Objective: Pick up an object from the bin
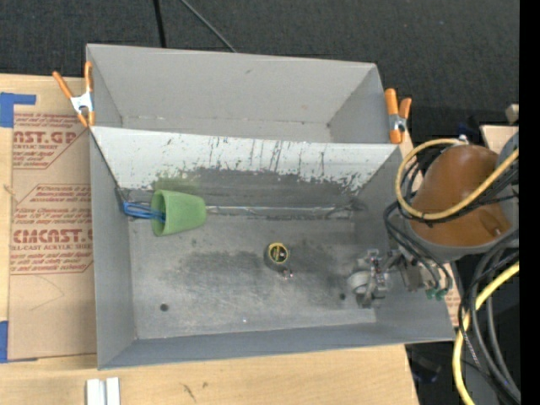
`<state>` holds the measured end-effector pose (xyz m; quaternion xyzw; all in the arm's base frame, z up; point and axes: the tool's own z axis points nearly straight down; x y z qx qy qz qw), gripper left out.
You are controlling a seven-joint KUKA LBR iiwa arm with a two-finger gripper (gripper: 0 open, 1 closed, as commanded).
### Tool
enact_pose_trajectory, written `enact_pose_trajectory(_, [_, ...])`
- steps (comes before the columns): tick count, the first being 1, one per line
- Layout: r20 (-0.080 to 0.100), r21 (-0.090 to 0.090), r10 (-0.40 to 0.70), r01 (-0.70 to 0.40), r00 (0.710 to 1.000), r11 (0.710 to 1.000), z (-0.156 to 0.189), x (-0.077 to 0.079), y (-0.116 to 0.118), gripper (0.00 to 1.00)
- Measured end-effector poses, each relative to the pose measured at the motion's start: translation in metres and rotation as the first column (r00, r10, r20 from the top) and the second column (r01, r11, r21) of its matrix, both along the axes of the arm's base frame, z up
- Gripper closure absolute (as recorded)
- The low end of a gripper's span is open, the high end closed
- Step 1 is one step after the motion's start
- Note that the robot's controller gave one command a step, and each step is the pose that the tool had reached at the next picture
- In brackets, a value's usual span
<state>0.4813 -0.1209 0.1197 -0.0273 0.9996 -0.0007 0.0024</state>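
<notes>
Finds the claw (pixel 369 282) low at the bin's (pixel 253 91) right, spread impossible to tell, a small yellowish ring (pixel 278 253) apart to its left, a green cup (pixel 179 212) against the far-left wall.

Single camera, set above grey metal bin (pixel 236 99), facing down, tilted somewhat to one side. Far wall of bin shows broad inner face toward frame top; near wall strongly foreshortened at frame bottom. Middle range: whole bin fits in frame, with dark carpeted floor (pixel 337 15) beyond top rim and pale wooden tabletop (pixel 253 369) along bottom. Robot arm with orange-brown wrist cover (pixel 460 197) enters from frame right, cut by frame edge.
</notes>
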Motion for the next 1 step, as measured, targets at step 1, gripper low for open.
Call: enact_pose_trajectory(1, [0.002, -0.001, 0.0, 0.0, 1.0, 1.0, 0.0632, 0.0019, 0.0004, 1.0])
